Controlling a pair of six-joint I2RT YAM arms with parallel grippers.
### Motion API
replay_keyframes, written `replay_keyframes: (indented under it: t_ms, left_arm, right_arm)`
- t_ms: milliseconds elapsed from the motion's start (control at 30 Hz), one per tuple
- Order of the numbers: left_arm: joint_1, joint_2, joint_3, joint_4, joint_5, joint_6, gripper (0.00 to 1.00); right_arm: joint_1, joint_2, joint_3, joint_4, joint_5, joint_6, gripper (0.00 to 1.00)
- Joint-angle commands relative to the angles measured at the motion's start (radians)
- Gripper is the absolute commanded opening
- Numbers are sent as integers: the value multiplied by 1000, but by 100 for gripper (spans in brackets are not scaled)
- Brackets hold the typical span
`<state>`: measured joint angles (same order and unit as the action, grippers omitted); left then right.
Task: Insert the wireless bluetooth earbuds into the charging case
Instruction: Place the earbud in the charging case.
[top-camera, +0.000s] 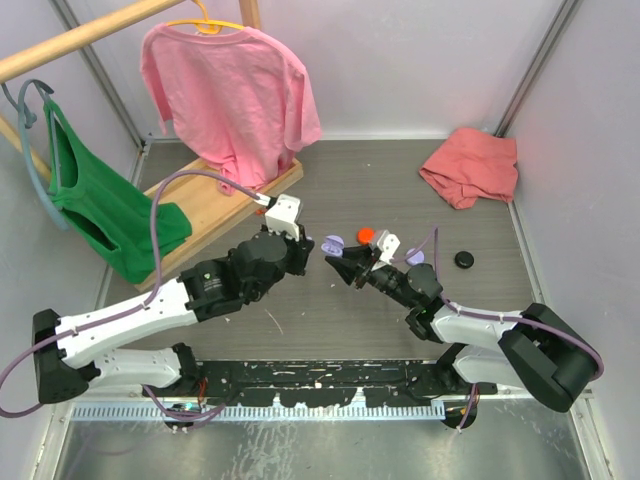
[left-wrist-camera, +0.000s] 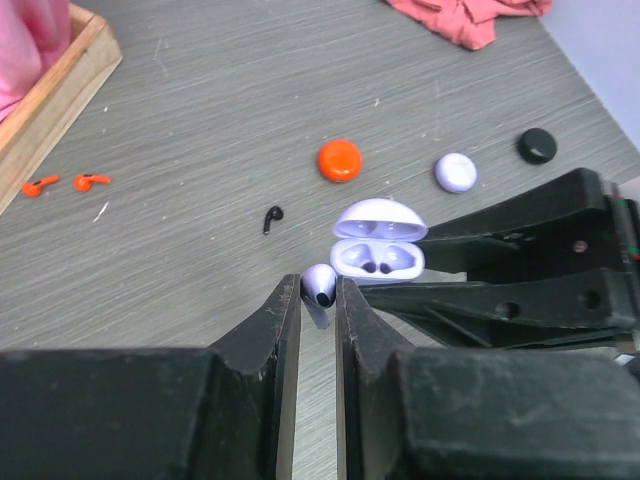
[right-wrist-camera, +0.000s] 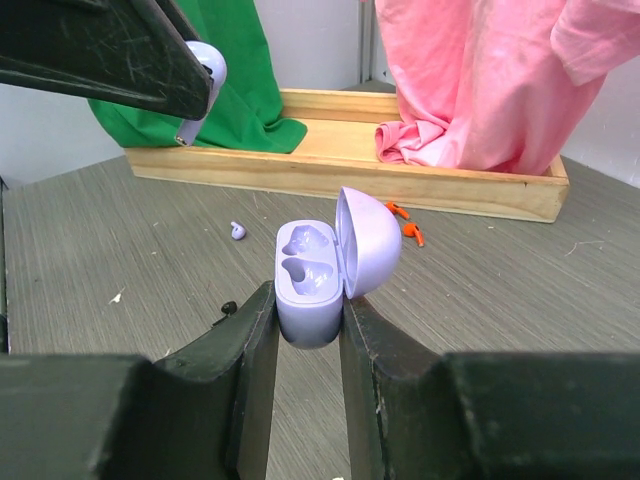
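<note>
My right gripper (right-wrist-camera: 308, 305) is shut on an open lilac charging case (right-wrist-camera: 310, 285), lid up, both sockets empty. The case also shows in the left wrist view (left-wrist-camera: 378, 245) and the top view (top-camera: 334, 243). My left gripper (left-wrist-camera: 318, 290) is shut on a lilac earbud (left-wrist-camera: 319, 285) and holds it just short of the case; the earbud also shows in the right wrist view (right-wrist-camera: 205, 70). A second lilac earbud (right-wrist-camera: 237, 230), a black earbud (left-wrist-camera: 272, 217) and two orange earbuds (left-wrist-camera: 90, 181) lie on the table.
An orange round case (left-wrist-camera: 339, 160), a closed lilac case (left-wrist-camera: 456, 172) and a black case (left-wrist-camera: 537, 145) lie beyond the grippers. A wooden rack base (top-camera: 215, 205) with a pink shirt (top-camera: 230, 90) and green cloth (top-camera: 100, 200) stands at the left. A salmon cloth (top-camera: 470, 165) lies at the back right.
</note>
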<state>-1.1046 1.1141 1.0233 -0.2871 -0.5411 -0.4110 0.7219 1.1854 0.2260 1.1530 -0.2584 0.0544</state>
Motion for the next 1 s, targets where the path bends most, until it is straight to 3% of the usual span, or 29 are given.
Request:
replay_keyframes:
  t_ms: [0, 500, 967]
  left_arm:
    - [-45, 2, -5, 168, -91, 38, 0]
    - [-83, 107, -27, 355, -56, 122, 0]
    - [-86, 148, -30, 373, -74, 144, 0]
  right_arm:
    - [13, 7, 22, 94, 31, -28, 1]
    - [17, -25, -4, 100, 35, -41, 1]
    - [17, -50, -19, 108, 45, -45, 1]
